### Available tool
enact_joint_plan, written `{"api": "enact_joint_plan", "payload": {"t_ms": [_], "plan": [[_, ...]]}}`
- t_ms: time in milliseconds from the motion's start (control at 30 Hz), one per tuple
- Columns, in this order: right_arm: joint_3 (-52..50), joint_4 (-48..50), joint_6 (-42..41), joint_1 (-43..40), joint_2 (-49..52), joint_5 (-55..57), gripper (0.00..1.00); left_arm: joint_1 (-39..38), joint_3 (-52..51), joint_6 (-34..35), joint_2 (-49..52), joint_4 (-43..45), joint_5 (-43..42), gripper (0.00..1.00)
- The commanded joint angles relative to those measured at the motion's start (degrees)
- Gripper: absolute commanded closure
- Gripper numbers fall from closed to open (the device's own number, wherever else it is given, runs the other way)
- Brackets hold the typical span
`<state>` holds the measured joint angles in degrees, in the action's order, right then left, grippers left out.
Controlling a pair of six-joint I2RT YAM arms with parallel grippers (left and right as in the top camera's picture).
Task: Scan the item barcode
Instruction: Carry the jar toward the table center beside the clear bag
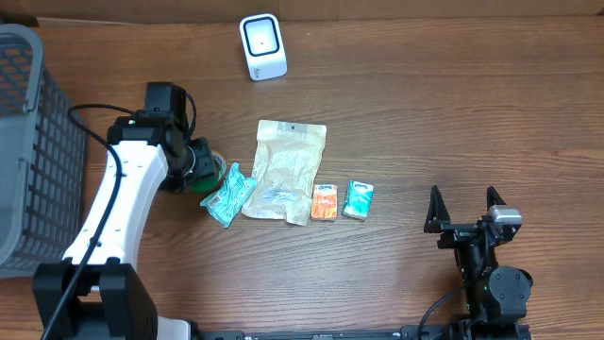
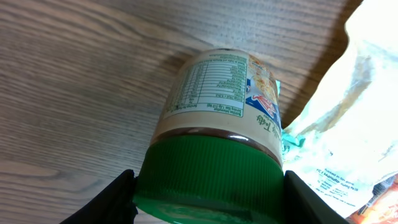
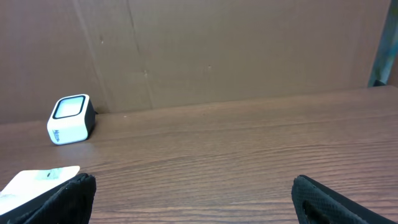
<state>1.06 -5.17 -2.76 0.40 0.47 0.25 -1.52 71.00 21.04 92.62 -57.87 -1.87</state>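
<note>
We see the L gripper (image 2: 208, 202) pinching the jar (image 2: 217, 118) by its green lid, one finger on each side, jar body pointing away from the wrist. Jar sits left of bench (image 1: 425, 113) centre, just beside a teal pouch (image 1: 227, 195). R gripper (image 1: 464, 210) is spread wide nr the front right edge, well apart from the jar & from the scanner (image 1: 262, 45) at the far edge.

A brown wooden table (image 1: 453, 113), its grain running left to right, fills nearly the whole overhead view under even light with soft, short shadows. Along its far edge, across the upper half of the right wrist view, stands a plain brown board (image 3: 249, 50) like cardboard, with a vertical seam left of centre and a narrow grey-blue strip (image 3: 384, 43) at the upper right corner. A grey mesh basket (image 1: 28, 142) sits at the overhead frame's left edge.
</note>
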Motion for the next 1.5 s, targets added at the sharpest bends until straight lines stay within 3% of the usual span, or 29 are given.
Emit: {"api": "enact_joint_plan", "payload": {"t_ms": [0,233,533,700,867,1033,1200,1367,1467], "plan": [[-0.6,0.3,0.3,-0.1,-0.3,0.3,0.0,-0.1,-0.3,2.1,2.1,0.3,0.1,0.51],[-0.6,0.3,0.3,-0.1,-0.3,0.3,0.0,-0.1,-0.3,2.8,7.4,1.8,-1.4,0.49],[-0.6,0.3,0.3,-0.1,-0.3,0.3,0.0,-0.1,-0.3,3.2,11.6,2.8,-3.7,0.37],[-0.6,0.3,0.3,-0.1,-0.3,0.3,0.01,-0.1,0.6,3.2,11.6,3.3,-4.2,0.48],[-0.6,0.3,0.3,-0.1,-0.3,0.3,0.0,-0.1,1.9,3.2,11.6,2.3,-4.9,0.53],[-0.6,0.3,0.3,-0.1,-0.3,0.3,0.0,0.0,5.0,1.7,11.6,-0.8,-9.0,0.68],[-0.6,0.3,0.3,-0.1,-0.3,0.3,0.01,0.1,10.6,2.0,11.6,-4.8,-15.3,0.7],[-0.6,0.3,0.3,-0.1,-0.3,0.3,0.0,0.7,11.8,7.0,11.6,-2.7,-27.0,0.66],[-0.6,0.3,0.3,-0.1,-0.3,0.3,0.0,1.2,11.6,13.9,11.6,-2.1,-28.9,0.71]]}}
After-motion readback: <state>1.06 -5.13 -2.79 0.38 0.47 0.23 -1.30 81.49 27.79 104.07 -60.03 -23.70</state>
